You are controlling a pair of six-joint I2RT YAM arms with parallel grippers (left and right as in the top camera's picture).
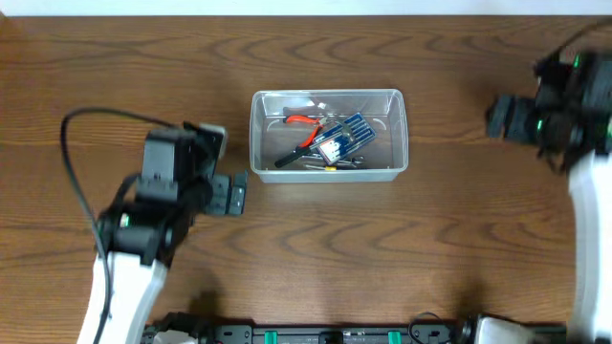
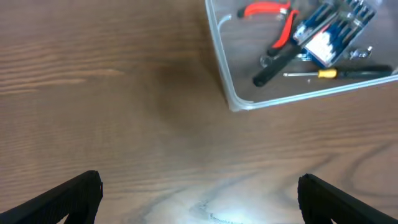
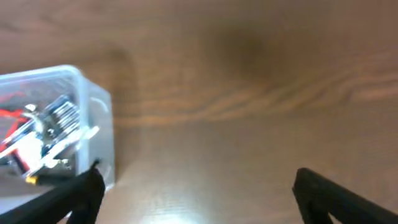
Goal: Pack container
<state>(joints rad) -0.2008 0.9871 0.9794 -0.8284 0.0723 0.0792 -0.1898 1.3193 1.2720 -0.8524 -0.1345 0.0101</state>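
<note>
Both grippers hang wide apart and empty: left gripper (image 2: pixel 199 193) low over bare bench (image 1: pixel 459 239), right gripper (image 3: pixel 196 193) off to the far side. One container (image 1: pixel 329 135) sits mid-bench, near the left gripper. It looks like light, stiff, slick clear plastic; the thick rim seems the spot to pinch, likely a short end. Inside, counted: one red-handled pliers (image 2: pixel 268 12), one blue screwdriver case (image 2: pixel 333 28), one yellow-handled screwdriver (image 2: pixel 339 73), one black-handled tool (image 2: pixel 280 65).

White-shelled arms, black heads — left pincer (image 1: pixel 232 194) black (cable looping behind).
</note>
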